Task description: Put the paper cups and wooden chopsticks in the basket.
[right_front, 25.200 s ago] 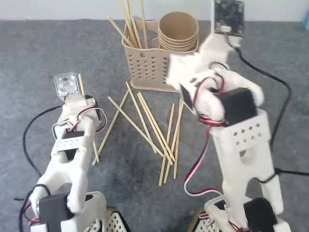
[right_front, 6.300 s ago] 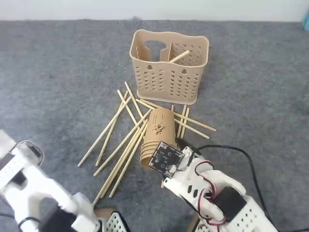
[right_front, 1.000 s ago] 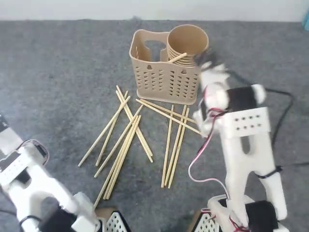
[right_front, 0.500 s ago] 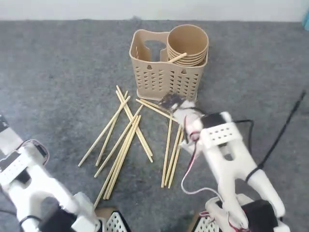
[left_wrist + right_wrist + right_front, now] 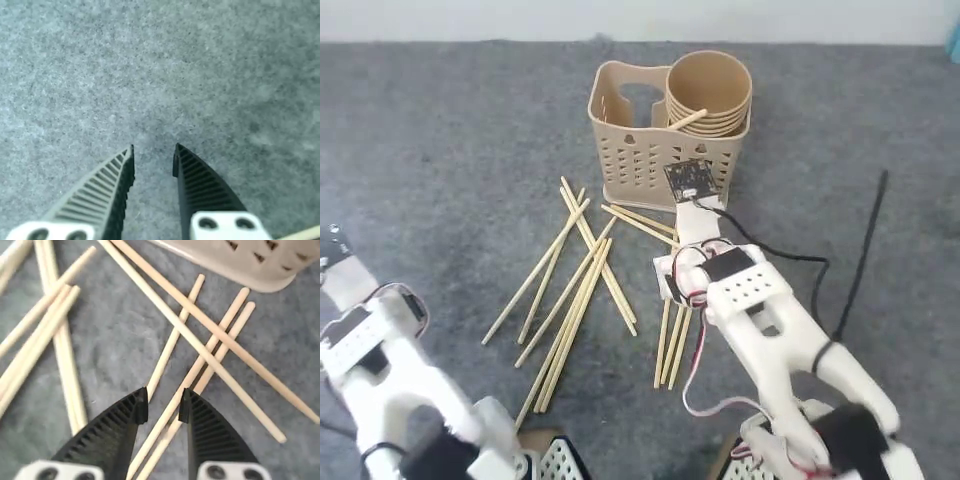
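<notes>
A stack of paper cups point(image 5: 709, 88) stands in the right compartment of the beige basket point(image 5: 640, 160), with one chopstick point(image 5: 686, 119) leaning beside it. Several wooden chopsticks point(image 5: 572, 290) lie scattered on the grey carpet in front of the basket. The right arm point(image 5: 732, 290) is bent over the chopsticks nearest the basket. Its gripper point(image 5: 162, 404) hangs just above them, open by a narrow gap, with a chopstick point(image 5: 197, 367) running beneath the gap. The left gripper point(image 5: 154, 147) is open a little over bare carpet, holding nothing.
The left arm point(image 5: 370, 350) sits at the near left, away from the chopsticks. A black cable point(image 5: 860, 250) trails over the carpet right of the right arm. The basket's base point(image 5: 235, 260) lies just beyond the right gripper. Carpet left of the basket is bare.
The right arm has swung from beside the basket down and toward the front, over the chopsticks. The cups have stayed in the basket. The left arm has shifted far to the near left.
</notes>
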Controlling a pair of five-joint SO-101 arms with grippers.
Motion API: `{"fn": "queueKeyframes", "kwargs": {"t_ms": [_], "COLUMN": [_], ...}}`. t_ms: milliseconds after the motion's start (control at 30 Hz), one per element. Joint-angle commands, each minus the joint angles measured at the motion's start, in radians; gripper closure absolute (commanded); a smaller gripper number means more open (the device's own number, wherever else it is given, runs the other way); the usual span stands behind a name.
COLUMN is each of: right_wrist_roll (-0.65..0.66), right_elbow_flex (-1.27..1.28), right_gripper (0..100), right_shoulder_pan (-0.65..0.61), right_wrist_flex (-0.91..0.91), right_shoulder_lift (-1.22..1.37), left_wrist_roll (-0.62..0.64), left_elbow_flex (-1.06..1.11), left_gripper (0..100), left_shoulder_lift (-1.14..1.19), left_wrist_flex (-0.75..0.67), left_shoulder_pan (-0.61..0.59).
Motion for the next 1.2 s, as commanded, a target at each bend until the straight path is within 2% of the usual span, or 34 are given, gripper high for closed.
{"fn": "queueKeyframes", "kwargs": {"t_ms": [0, 67, 233, 500, 733, 933, 1167], "right_wrist_roll": [-0.014, -0.014, -0.014, -0.017, -0.018, -0.017, -0.018], "right_elbow_flex": [-0.012, -0.031, -0.098, -0.095, -0.084, -0.074, -0.117], "right_gripper": [88.6, 88.6, 88.6, 88.6, 88.8, 89.0, 89.4], "right_shoulder_pan": [-0.004, -0.005, -0.004, -0.008, -0.097, -0.064, -0.064], "right_wrist_flex": [-0.125, -0.162, -0.114, -0.079, -0.027, -0.128, -0.081], "right_shoulder_lift": [0.156, 0.219, 0.263, 0.193, 0.14, 0.248, 0.288], "left_wrist_roll": [-0.014, -0.014, -0.014, -0.015, -0.015, -0.015, -0.015], "left_elbow_flex": [-0.005, -0.005, -0.005, -0.005, -0.005, -0.005, -0.005], "left_gripper": [87, 87, 87, 87, 87, 87, 87], "left_shoulder_lift": [-0.006, -0.006, -0.006, -0.005, -0.005, -0.005, -0.005], "left_wrist_flex": [-0.014, -0.014, -0.014, -0.015, -0.015, -0.015, -0.015], "left_shoulder_pan": [0.008, 0.008, 0.008, 0.008, 0.008, 0.008, 0.008]}}
